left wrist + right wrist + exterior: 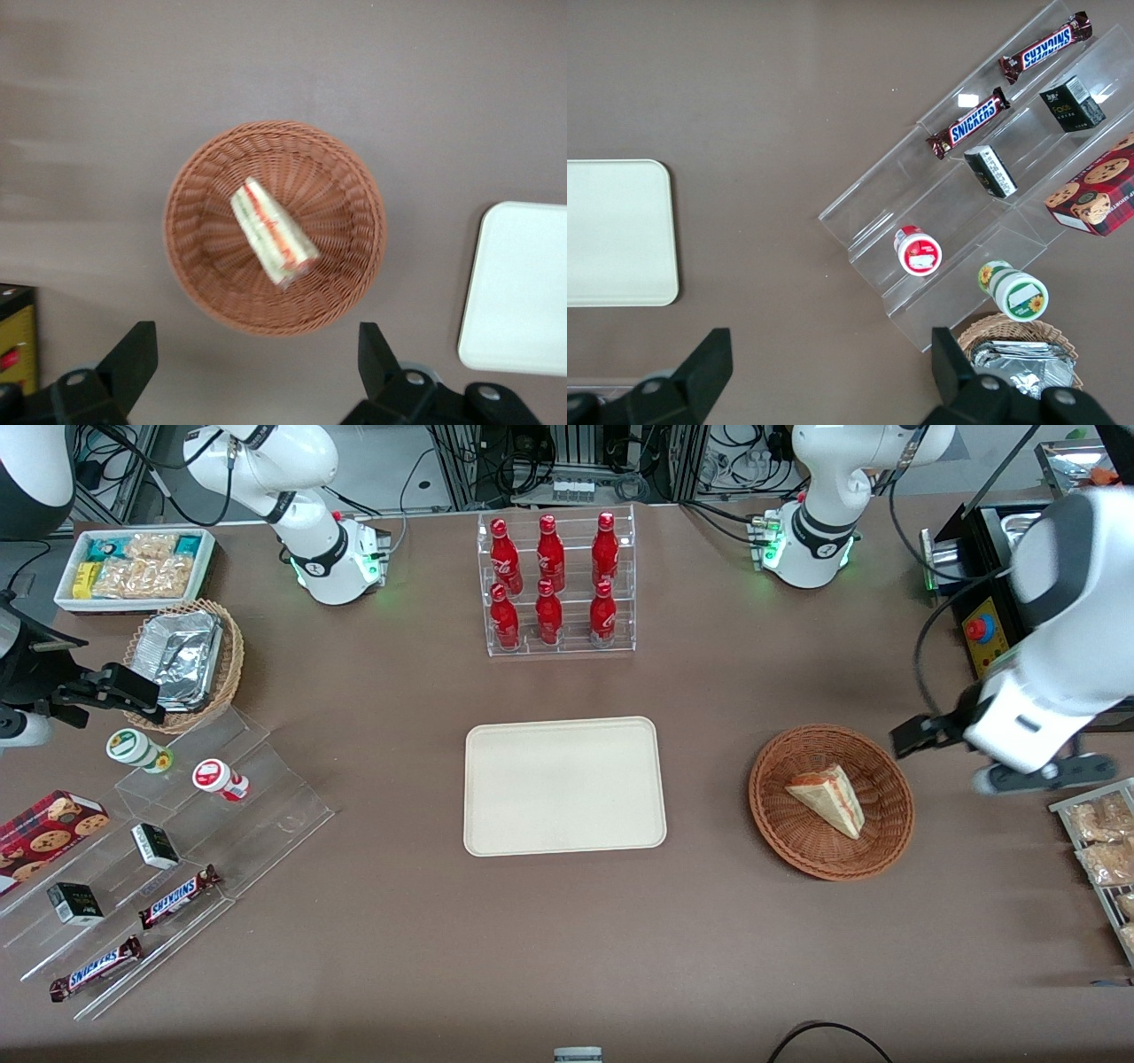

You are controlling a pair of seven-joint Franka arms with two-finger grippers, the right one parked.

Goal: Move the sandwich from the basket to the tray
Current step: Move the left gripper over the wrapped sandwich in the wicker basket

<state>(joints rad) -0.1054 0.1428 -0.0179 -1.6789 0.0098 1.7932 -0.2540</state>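
The sandwich (pixel 828 797) (pixel 273 232), a pale wedge with red and green filling, lies on its side in the round reddish-brown wicker basket (pixel 771 815) (pixel 195 257). The cream tray (pixel 563 786) (pixel 523 283) lies flat and bare at the table's middle, beside the basket toward the parked arm's end. My left gripper (pixel 917 737) (pixel 255 363) hangs above the table beside the basket's rim, toward the working arm's end and apart from the basket. Its fingers (pixel 133 359) stand wide open with nothing between them.
A clear rack of red bottles (pixel 558 584) stands farther from the front camera than the tray. A wire rack of snack packets (pixel 1103 850) and a black control box (pixel 979 629) flank the working arm. Acrylic snack steps (pixel 177 841), a foil-tray basket (pixel 182 660) and a white bin (pixel 137 567) lie toward the parked arm's end.
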